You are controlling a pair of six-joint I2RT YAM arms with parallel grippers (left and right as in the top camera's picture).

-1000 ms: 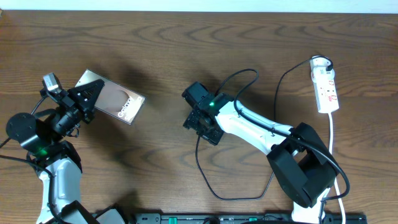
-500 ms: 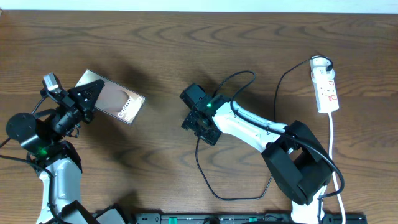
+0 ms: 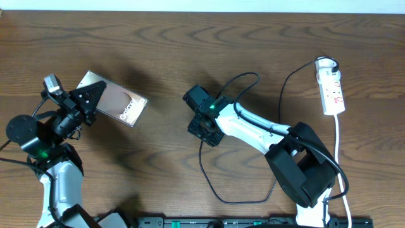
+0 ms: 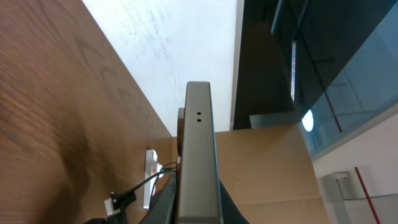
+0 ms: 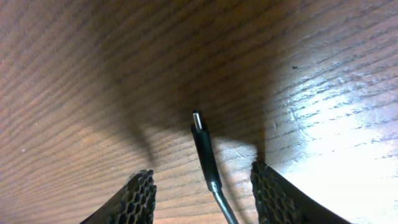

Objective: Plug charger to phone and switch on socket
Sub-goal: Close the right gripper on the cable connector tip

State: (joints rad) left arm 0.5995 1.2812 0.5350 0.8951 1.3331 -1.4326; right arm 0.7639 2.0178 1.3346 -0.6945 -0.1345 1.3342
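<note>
My left gripper (image 3: 93, 96) is shut on the near end of the phone (image 3: 117, 103), a pale glossy slab with white "Galaxy" lettering, at the left of the table. In the left wrist view the phone's grey edge (image 4: 198, 143) stands between my jaws. My right gripper (image 3: 204, 130) is low over the table's middle, open. The charger's plug tip (image 5: 203, 146) lies on the wood between the right fingers (image 5: 140, 198), touching neither. Its thin black cable (image 3: 218, 193) loops toward the front. The socket (image 3: 332, 88), a white strip with red marks, lies at the far right.
The strip's white cord (image 3: 340, 149) runs toward the front right past the right arm's base (image 3: 304, 171). A black rail (image 3: 240, 222) lines the front edge. The strip also shows in the left wrist view (image 4: 151, 180).
My right gripper has shifted slightly left over the charger's plug end. The left gripper and the phone have not moved.
</note>
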